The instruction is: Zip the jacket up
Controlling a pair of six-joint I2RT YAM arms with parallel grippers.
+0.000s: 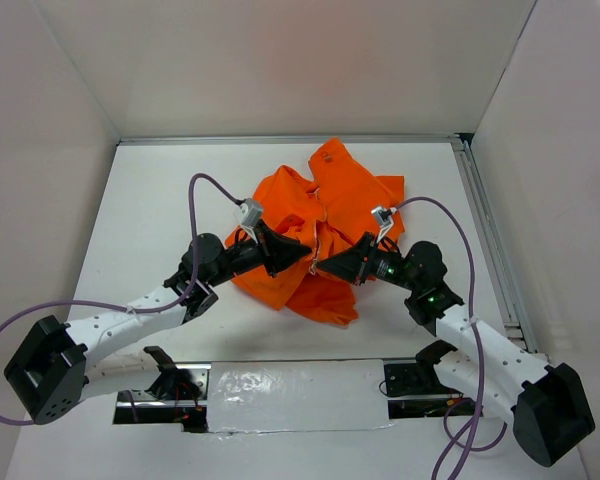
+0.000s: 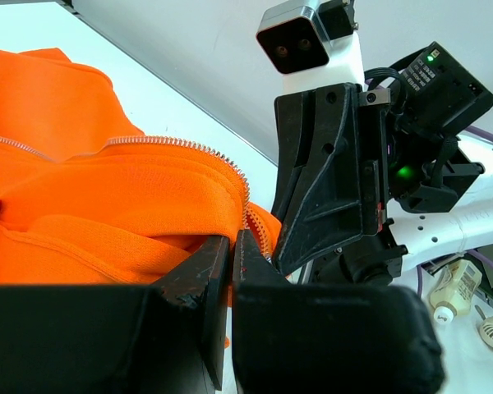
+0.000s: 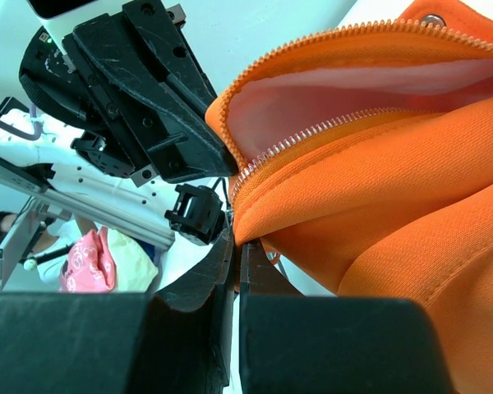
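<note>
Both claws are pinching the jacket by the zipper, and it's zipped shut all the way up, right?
No. The left claw and right claw do pinch the jacket by the zipper, but it is open: the right wrist view shows its tooth rows parted, with lining between.

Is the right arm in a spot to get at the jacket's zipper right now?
Likely yes. The right gripper is shut on the edge of the jacket just under the zipper teeth, with nothing between them. The left gripper sits close opposite, so room is tight.
</note>
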